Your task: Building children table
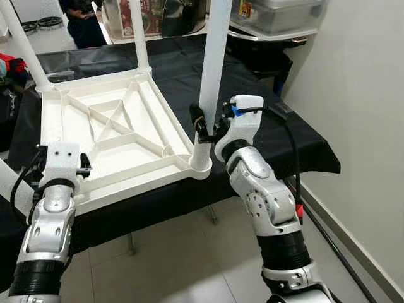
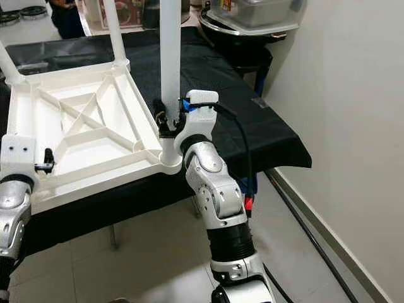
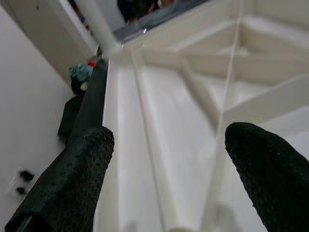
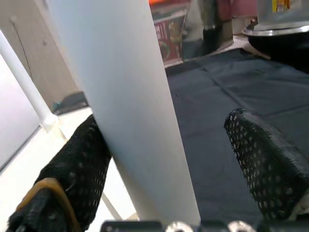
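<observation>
A white plastic children's table (image 1: 113, 132) lies upside down on a black-covered table (image 1: 271, 132), its ribbed underside facing up. A white leg (image 1: 213, 63) stands upright in the near right corner socket (image 1: 201, 158). My right gripper (image 1: 210, 128) is open around the base of that leg; in the right wrist view one finger (image 4: 79, 166) rests against the leg (image 4: 130, 106) and the other finger (image 4: 265, 164) stands apart. My left gripper (image 3: 169, 169) is open at the near left rim (image 1: 95, 189) of the tabletop, its fingers (image 3: 72, 179) over the ribs.
Two more white legs (image 1: 140, 38) (image 1: 25, 50) stand up at the far corners. A white wall (image 1: 360, 126) is close on the right, with a black cable (image 1: 334, 246) on the tiled floor. A person (image 1: 82, 19) and metal containers (image 1: 278, 16) are behind.
</observation>
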### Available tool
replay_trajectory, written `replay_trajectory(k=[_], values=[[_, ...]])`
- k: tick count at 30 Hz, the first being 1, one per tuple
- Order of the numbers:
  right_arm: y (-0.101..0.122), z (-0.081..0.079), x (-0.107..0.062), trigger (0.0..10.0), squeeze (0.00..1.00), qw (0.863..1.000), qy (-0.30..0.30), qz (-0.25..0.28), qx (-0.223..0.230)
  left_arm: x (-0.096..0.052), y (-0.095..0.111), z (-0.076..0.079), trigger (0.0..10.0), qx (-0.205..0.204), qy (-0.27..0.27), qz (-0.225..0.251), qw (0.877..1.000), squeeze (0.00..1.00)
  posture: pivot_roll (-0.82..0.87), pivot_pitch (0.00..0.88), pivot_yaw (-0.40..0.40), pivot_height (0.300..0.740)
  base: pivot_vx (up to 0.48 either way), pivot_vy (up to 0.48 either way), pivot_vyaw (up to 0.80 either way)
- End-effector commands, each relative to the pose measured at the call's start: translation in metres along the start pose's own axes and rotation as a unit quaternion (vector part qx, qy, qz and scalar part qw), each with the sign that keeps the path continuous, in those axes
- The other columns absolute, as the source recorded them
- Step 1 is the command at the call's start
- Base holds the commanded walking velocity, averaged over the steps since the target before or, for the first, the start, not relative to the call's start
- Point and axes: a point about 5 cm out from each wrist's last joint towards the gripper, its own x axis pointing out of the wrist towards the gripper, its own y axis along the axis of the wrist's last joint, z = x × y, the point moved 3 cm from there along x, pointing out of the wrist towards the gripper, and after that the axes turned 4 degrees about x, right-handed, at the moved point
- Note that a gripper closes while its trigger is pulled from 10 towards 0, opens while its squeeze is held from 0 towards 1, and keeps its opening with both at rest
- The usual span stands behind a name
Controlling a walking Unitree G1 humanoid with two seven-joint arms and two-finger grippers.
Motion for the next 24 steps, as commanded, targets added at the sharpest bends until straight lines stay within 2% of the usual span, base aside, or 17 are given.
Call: replay_trajectory(k=[1,3,4,5,6,7,10,11,12,13,14,16,17,19,20,22,24], values=[[-0.003,-0.011,-0.002,10.0,0.0,0.999,0.009,0.002,0.042,-0.001,0.007,0.006,10.0,-0.006,-0.012,0.017,1.0,0.0,0.1,0.05,-0.039,0.74,0.0,0.0,0.0],[-0.009,-0.013,-0.007,10.0,0.0,0.998,0.028,-0.008,0.051,-0.002,0.028,0.026,10.0,-0.034,-0.065,0.063,0.995,0.0,0.11,0.052,-0.045,0.74,0.0,0.0,0.0],[-0.009,-0.013,-0.007,10.0,0.0,0.998,0.028,-0.008,0.051,-0.002,0.028,0.026,10.0,-0.034,-0.065,0.063,0.995,0.0,0.11,0.052,-0.045,0.74,0.0,0.0,0.0],[-0.015,-0.009,-0.012,10.0,0.0,0.998,0.037,-0.013,0.049,-0.008,0.048,0.049,10.0,-0.074,-0.121,0.098,0.985,0.0,0.1,0.051,-0.049,0.74,0.0,0.0,0.0],[-0.015,-0.009,-0.012,10.0,0.0,0.998,0.037,-0.013,0.049,-0.008,0.048,0.049,10.0,-0.074,-0.121,0.098,0.985,0.0,0.1,0.051,-0.049,0.74,0.0,0.0,0.0],[-0.017,-0.005,-0.015,10.0,0.0,0.998,0.034,-0.014,0.045,-0.013,0.057,0.06,10.0,-0.084,-0.147,0.117,0.979,0.0,0.11,0.052,-0.045,0.74,0.0,0.0,0.0],[-0.017,-0.002,-0.016,10.0,0.0,0.998,0.032,-0.014,0.043,-0.016,0.063,0.066,10.0,-0.089,-0.161,0.129,0.974,0.0,0.11,0.052,-0.045,0.74,0.0,0.0,0.0],[-0.018,0.004,-0.02,10.0,0.0,0.999,0.028,-0.015,0.038,-0.021,0.07,0.077,10.0,-0.093,-0.185,0.143,0.968,0.0,0.1,0.052,-0.043,0.74,0.0,0.0,0.0],[-0.018,0.004,-0.02,10.0,0.0,0.999,0.028,-0.015,0.038,-0.021,0.07,0.077,10.0,-0.093,-0.185,0.143,0.968,0.0,0.1,0.052,-0.043,0.74,0.0,0.0,0.0],[-0.019,0.011,-0.024,10.0,0.0,0.999,0.024,-0.016,0.035,-0.028,0.077,0.088,10.0,-0.089,-0.207,0.162,0.961,0.0,0.09,0.054,-0.035,0.74,0.0,0.0,0.0],[-0.019,0.011,-0.024,10.0,0.0,0.999,0.024,-0.016,0.035,-0.028,0.077,0.088,10.0,-0.089,-0.207,0.162,0.961,0.0,0.09,0.054,-0.035,0.74,0.0,0.0,0.0],[-0.017,0.027,-0.033,10.0,0.0,0.999,0.01,-0.014,0.027,-0.04,0.087,0.109,10.0,-0.092,-0.25,0.187,0.945,0.0,0.09,0.057,-0.033,0.74,0.0,0.0,0.0],[-0.017,0.027,-0.033,10.0,0.0,0.999,0.01,-0.014,0.027,-0.04,0.087,0.109,10.0,-0.092,-0.25,0.187,0.945,0.0,0.09,0.057,-0.033,0.74,0.0,0.0,0.0],[-0.016,0.039,-0.044,10.0,0.0,1.0,0.009,-0.015,0.023,-0.047,0.092,0.121,10.0,-0.105,-0.272,0.196,0.936,0.0,0.09,0.059,-0.028,0.74,0.0,0.0,0.0],[-0.016,0.039,-0.044,10.0,0.0,1.0,0.009,-0.015,0.023,-0.047,0.092,0.121,10.0,-0.105,-0.272,0.196,0.936,0.0,0.09,0.059,-0.028,0.74,0.0,0.0,0.0],[-0.023,0.049,-0.059,10.0,0.0,0.999,0.023,-0.031,0.019,-0.053,0.094,0.127,10.0,-0.122,-0.29,0.196,0.929,0.0,0.09,0.059,-0.028,0.74,0.0,0.0,0.0],[-0.025,0.052,-0.063,10.0,0.0,0.999,0.028,-0.037,0.019,-0.055,0.095,0.128,10.0,-0.127,-0.297,0.197,0.926,0.0,0.08,0.059,-0.026,0.74,0.0,0.0,0.0]])
